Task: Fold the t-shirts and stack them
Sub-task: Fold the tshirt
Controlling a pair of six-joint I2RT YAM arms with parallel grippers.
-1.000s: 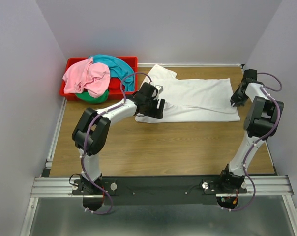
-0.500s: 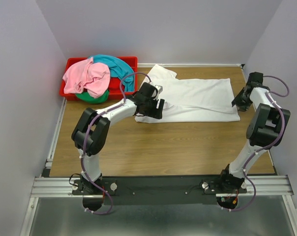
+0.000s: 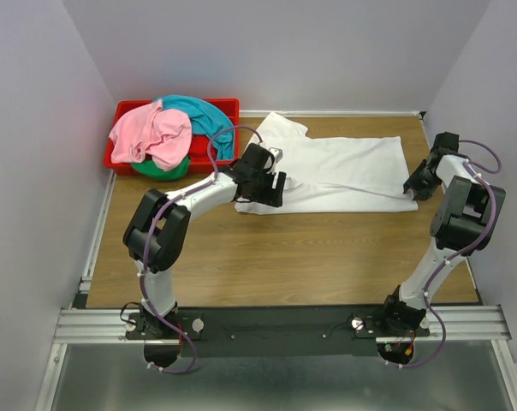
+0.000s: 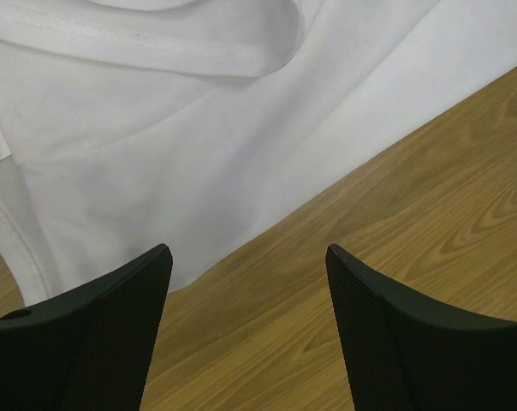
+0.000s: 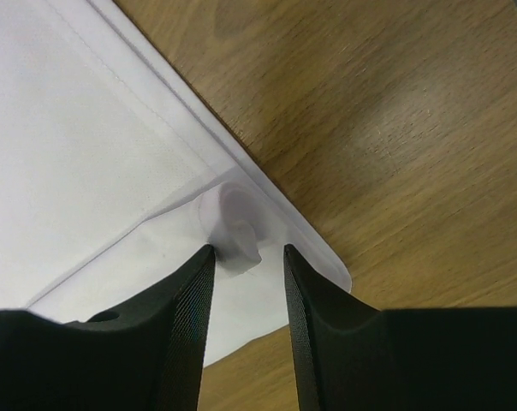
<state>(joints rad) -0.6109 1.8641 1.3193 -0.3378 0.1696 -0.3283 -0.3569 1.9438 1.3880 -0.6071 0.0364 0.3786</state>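
A white t-shirt point(image 3: 344, 167) lies spread flat on the wooden table. My left gripper point(image 3: 263, 195) is open and empty over the shirt's near left edge. In the left wrist view the gripper point(image 4: 246, 282) hangs above bare wood just past the white hem point(image 4: 199, 171). My right gripper point(image 3: 415, 188) is at the shirt's near right corner. In the right wrist view the gripper point(image 5: 248, 250) has its jaws narrowly apart, with a small pucker of the white cloth point(image 5: 237, 227) between them, touching the left finger. Pink point(image 3: 151, 133), teal point(image 3: 203, 116) and green point(image 3: 160, 169) t-shirts lie heaped in the bin.
A red plastic bin point(image 3: 227, 104) stands at the table's back left corner. Grey walls close in on the left, back and right. A metal rail point(image 3: 96, 240) runs along the left table edge. Bare wood point(image 3: 310, 257) lies in front of the shirt.
My right gripper has moved nearer along the shirt's right edge, a short way to the near right corner. The left arm has not moved.
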